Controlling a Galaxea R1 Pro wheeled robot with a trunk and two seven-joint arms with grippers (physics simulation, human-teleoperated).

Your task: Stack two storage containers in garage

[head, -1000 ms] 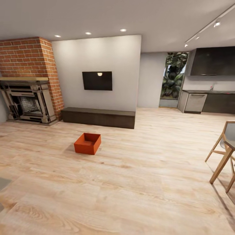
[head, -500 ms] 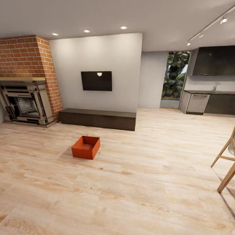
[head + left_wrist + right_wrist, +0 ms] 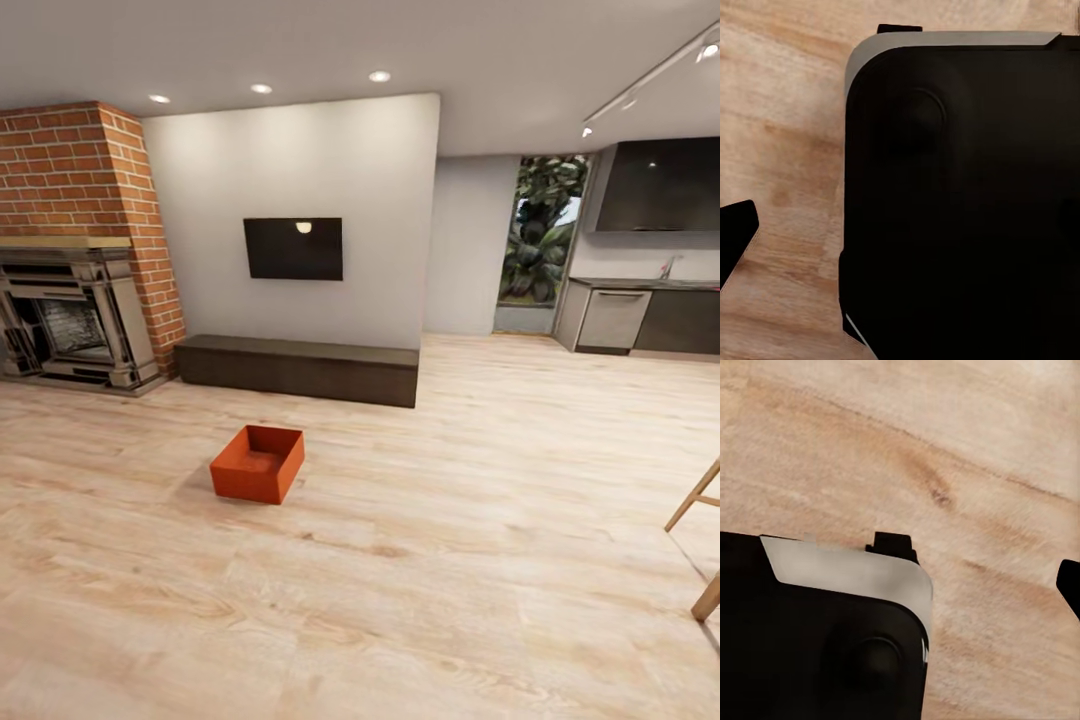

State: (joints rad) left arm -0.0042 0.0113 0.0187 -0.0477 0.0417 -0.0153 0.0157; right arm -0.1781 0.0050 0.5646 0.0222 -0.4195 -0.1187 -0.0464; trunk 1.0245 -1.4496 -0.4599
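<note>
Your left claw's own state could not be told: in the left wrist view a black finger tip (image 3: 736,238) poked in at one edge, and the rest was the robot's black, grey-trimmed base (image 3: 960,195) over the light wood-plank floor (image 3: 787,127). Your right claw was just as unclear. Its wrist view gave only a dark sliver of finger (image 3: 1071,585) at the frame edge, the same black base with a grey corner (image 3: 832,637), and the plank floor (image 3: 930,442) beneath. Nothing could be seen held by either claw.

Further out, in the head view, you had one orange-red, lidless rectangular storage container (image 3: 258,464) sitting upright on the light wood floor (image 3: 450,560) of the living room, well apart from you and set at a slight angle. Behind it stood a long dark low cabinet (image 3: 297,368) against the white wall, with a black wall-mounted TV (image 3: 293,248) above. To the left of the cabinet rose a red brick column (image 3: 90,170) with a dark fireplace (image 3: 65,320) at its foot. On the far right lay a dark kitchen surface with cupboards (image 3: 650,315), a window full of green leaves (image 3: 540,240) beside it, and the legs of a pale wooden chair (image 3: 700,540) at the frame edge.
</note>
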